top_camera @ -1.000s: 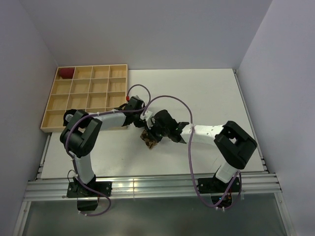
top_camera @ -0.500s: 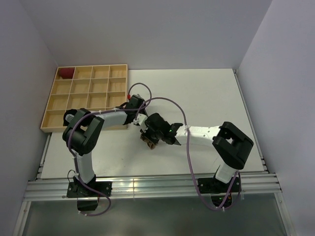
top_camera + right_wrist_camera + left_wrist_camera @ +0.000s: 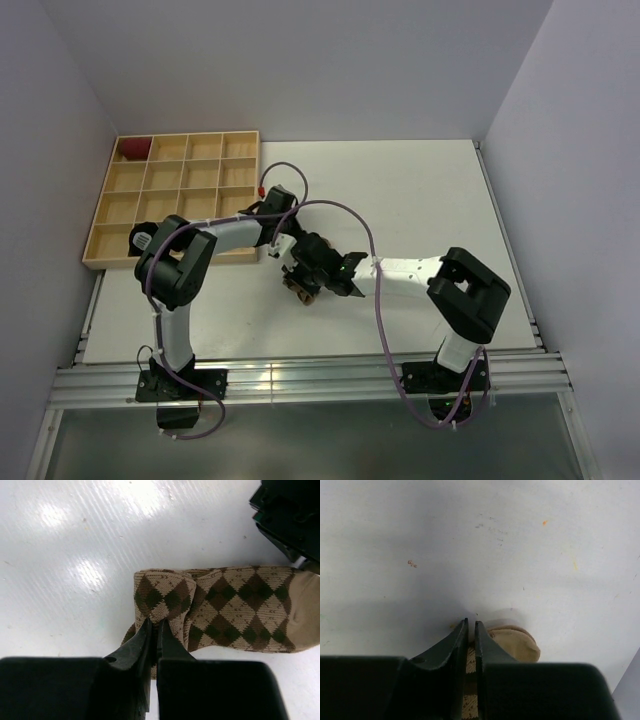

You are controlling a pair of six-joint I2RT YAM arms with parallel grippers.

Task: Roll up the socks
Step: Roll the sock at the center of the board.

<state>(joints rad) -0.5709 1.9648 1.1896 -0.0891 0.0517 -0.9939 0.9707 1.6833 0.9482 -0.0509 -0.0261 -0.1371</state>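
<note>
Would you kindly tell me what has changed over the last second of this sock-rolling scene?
The right gripper stayed at the argyle sock, its arm swinging leftward behind it. The left gripper stayed at the sock while its elbow edged right. Both grippers are pinched on the sock now. The sock barely shifted; the wooden compartment tray and the red item in its corner stayed put.

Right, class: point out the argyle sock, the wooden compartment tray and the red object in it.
argyle sock (image 3: 235,605): right wrist view, diamond-patterned middle.
wooden compartment tray (image 3: 168,177): top external view, bare compartment floor.
red object (image 3: 133,148): top external view, its centre.
</note>
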